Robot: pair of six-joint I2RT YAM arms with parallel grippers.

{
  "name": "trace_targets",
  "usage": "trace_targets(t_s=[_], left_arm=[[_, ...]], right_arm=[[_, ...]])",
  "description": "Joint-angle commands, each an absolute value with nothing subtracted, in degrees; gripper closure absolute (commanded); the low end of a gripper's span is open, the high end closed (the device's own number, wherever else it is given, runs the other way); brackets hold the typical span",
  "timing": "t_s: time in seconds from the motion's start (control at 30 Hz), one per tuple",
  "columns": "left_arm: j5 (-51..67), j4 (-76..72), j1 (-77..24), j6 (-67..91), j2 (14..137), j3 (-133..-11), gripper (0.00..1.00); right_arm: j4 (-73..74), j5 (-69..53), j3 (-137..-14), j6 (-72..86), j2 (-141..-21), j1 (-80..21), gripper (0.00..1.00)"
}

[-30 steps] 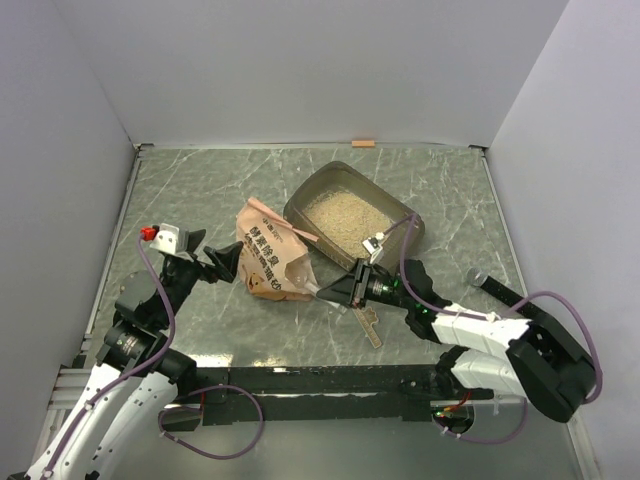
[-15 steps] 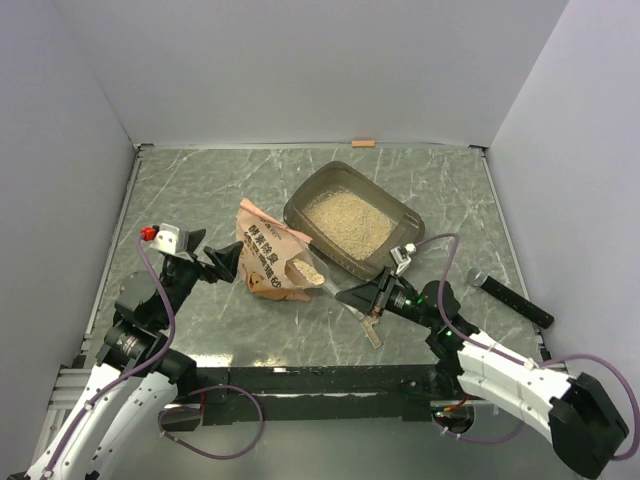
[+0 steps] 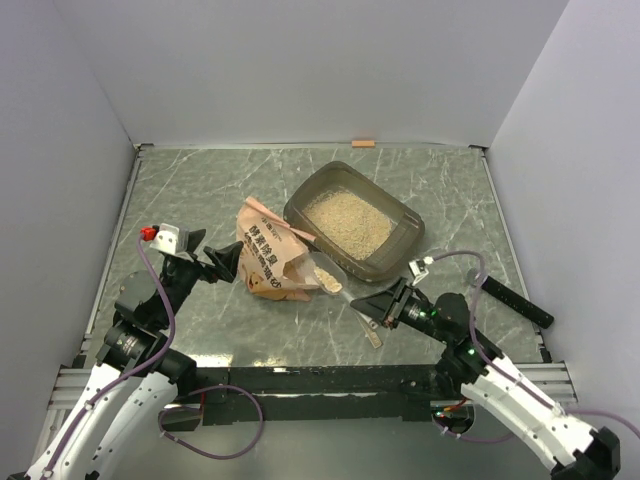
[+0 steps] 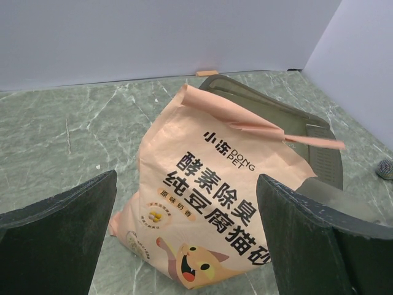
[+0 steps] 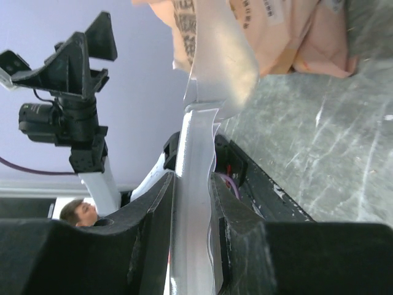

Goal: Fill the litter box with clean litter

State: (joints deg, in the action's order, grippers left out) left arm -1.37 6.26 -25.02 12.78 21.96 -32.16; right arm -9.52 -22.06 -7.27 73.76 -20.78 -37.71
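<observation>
Overhead, the litter box [image 3: 398, 250] is sitting right of centre on the table [image 3: 200, 190], holding the clean litter [image 3: 347, 220]. The orange bag [image 3: 270, 260] is lying just left of it. The right end effector [image 3: 365, 301] is gripping a pale scoop [image 3: 328, 281] beside the bag's near right corner.

From the left wrist, the left end effector [image 4: 184, 184] is gaping wide, facing the bag, apart from it.

From the right wrist, narrow-set fingers [image 5: 153, 227] are clamping the scoop's handle.
</observation>
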Motion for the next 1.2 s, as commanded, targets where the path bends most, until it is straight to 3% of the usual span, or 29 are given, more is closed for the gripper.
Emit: trace_targets(t_s=[0.0, 0.13, 0.47, 0.87, 1.17], left_arm=[[-1.4, 3.3, -25.3, 12.4, 21.4, -33.0, 0.01], [-0.9, 3.1, -25.3, 12.5, 21.1, -32.9, 0.01], [-0.4, 3.0, -25.3, 12.8, 20.2, -33.0, 0.01], [-0.4, 3.1, -25.4, 12.9, 19.5, -33.0, 0.01], [-0.4, 3.3, -25.4, 12.9, 19.7, -33.1, 0.01]], right_arm=[[4.4, -16.5, -12.6, 72.4, -13.3, -37.4, 1.0], [15.3, -11.1, -18.0, 70.3, -11.5, -37.4, 1.0], [22.2, 3.8, -27.2, 65.5, -15.9, -37.4, 1.0], [19.1, 17.9, -40.2, 55.5, -44.3, -37.1, 1.0], [31.0, 21.4, -58.8, 41.9, -66.2, -35.2, 1.0]])
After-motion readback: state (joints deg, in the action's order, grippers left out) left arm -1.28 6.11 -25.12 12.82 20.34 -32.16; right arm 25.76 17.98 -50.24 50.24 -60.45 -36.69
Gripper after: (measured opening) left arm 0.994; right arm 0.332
